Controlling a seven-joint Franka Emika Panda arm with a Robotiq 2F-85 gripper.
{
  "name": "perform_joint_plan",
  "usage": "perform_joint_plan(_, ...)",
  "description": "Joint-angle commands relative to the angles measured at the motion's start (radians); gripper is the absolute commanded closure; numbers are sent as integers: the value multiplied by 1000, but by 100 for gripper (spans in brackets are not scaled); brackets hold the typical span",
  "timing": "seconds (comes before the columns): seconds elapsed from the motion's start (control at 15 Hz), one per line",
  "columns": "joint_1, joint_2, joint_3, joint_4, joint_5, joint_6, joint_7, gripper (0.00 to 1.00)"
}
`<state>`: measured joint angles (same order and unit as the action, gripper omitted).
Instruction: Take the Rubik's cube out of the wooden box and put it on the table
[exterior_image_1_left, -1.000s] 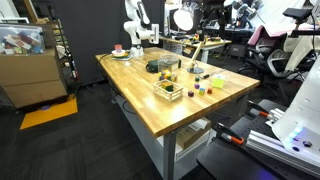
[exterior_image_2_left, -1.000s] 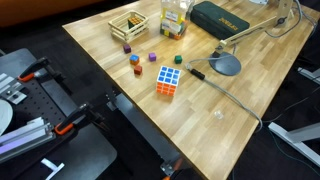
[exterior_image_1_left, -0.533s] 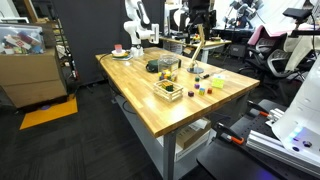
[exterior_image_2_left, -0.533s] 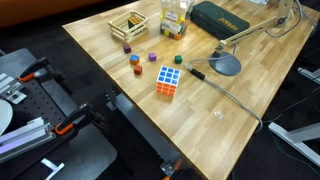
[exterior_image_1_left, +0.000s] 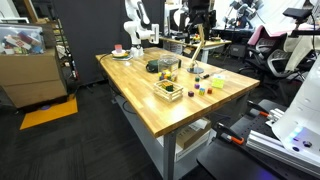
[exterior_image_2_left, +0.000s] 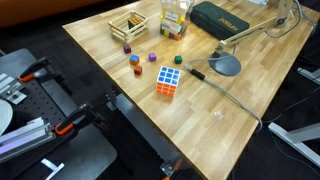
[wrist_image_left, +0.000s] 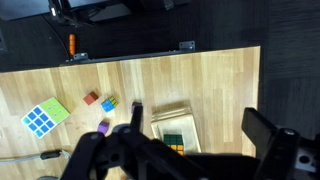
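Note:
The wooden box (wrist_image_left: 172, 113) sits on the table (wrist_image_left: 220, 80). The Rubik's cube (wrist_image_left: 176, 143), dark-bodied with green and yellow squares, lies inside it. In the wrist view my gripper (wrist_image_left: 200, 125) is open and empty, high above the box, with one finger on each side of it. The box also shows in both exterior views (exterior_image_1_left: 167, 91) (exterior_image_2_left: 127, 27). The arm (exterior_image_1_left: 199, 18) hangs above the far side of the table.
A larger light-bodied colour cube (exterior_image_2_left: 167, 80) (wrist_image_left: 42, 118) lies on the tabletop. Small coloured blocks (exterior_image_2_left: 134, 60) lie between it and the box. A desk lamp base (exterior_image_2_left: 226, 64), a dark case (exterior_image_2_left: 222, 18) and a clear container (exterior_image_2_left: 175, 18) stand nearby.
In the exterior view the arm shifted a little at the back of the table one second ago, and is still moving. Box, cubes and blocks have not moved.

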<state>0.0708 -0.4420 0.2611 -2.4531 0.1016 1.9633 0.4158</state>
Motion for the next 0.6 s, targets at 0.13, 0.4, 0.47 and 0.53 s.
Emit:
perform_joint_plan(0.13, 6, 153, -35, 90, 3, 91, -18, 0)
perform_joint_plan(0.4, 9, 340, -32, 205, -35, 156, 18, 0)
perform_joint_plan(0.47, 9, 386, -33, 230, -66, 192, 32, 0)
perform_joint_plan(0.53, 15, 428, -38, 260, -83, 194, 46, 0)
